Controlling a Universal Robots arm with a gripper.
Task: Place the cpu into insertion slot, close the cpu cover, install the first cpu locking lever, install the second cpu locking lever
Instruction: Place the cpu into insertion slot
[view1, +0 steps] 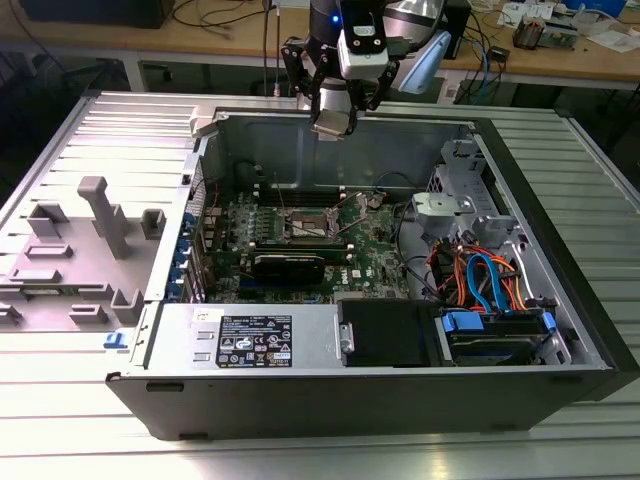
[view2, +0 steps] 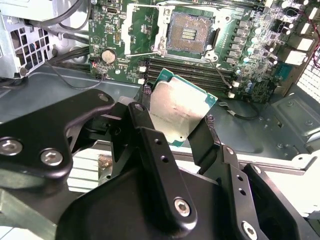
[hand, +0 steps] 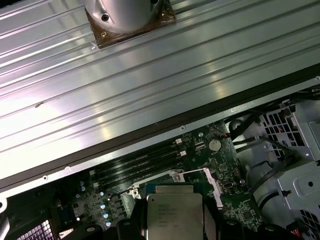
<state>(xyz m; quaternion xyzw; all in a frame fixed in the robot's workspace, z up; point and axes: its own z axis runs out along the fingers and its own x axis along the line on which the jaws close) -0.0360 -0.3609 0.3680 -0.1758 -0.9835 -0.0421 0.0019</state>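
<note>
Cpu (view2: 181, 107) sits gripped in end effector (view2: 176, 121), well apart from insertion slot (view2: 192, 33).

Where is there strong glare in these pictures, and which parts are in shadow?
In the first wrist view, the ribbed table reflects light in bright streaks, while the motherboard is dim. In the second wrist view, the cpu held in the tool has a pale sheen on its metal top. In the exterior view, the case interior is shaded.

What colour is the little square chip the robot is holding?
The cpu is dull silver-grey with a green rim, clearest in the second wrist view.
</note>
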